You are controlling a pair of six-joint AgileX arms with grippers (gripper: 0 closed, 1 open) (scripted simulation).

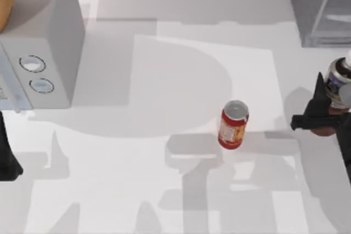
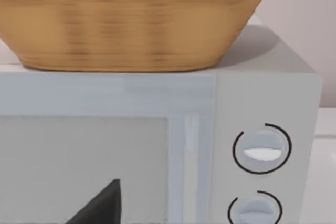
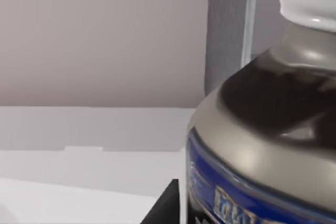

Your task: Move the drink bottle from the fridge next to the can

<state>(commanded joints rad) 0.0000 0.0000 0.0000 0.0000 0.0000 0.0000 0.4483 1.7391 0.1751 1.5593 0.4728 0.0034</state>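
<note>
**Top view: bottle out of the fridge, in the right claw**

Top view shows the bottle (image 1: 338,83) at the right edge of the counter (image 1: 164,190). The right claw (image 1: 323,118) is clenched on the bottle, with black fingers on its lower part. The bottle has a white cap and a blue label. It is in front of the fridge (image 1: 318,4), outside it, and not touching it. The fridge stands in the far right corner.

The can (image 1: 233,125) stands upright near the middle of the counter, to the left of the bottle and apart from it.

In the right wrist view the bottle (image 3: 268,129) is very close, with dark drink inside and the grey fridge (image 3: 228,30) behind it.

The left arm (image 1: 6,152) waits at the left edge. I cannot tell if its claw is clenched or released. Its wrist view faces the white box (image 2: 157,145) with two round dials, and a basket (image 2: 131,19) sits on top of that box.
</note>
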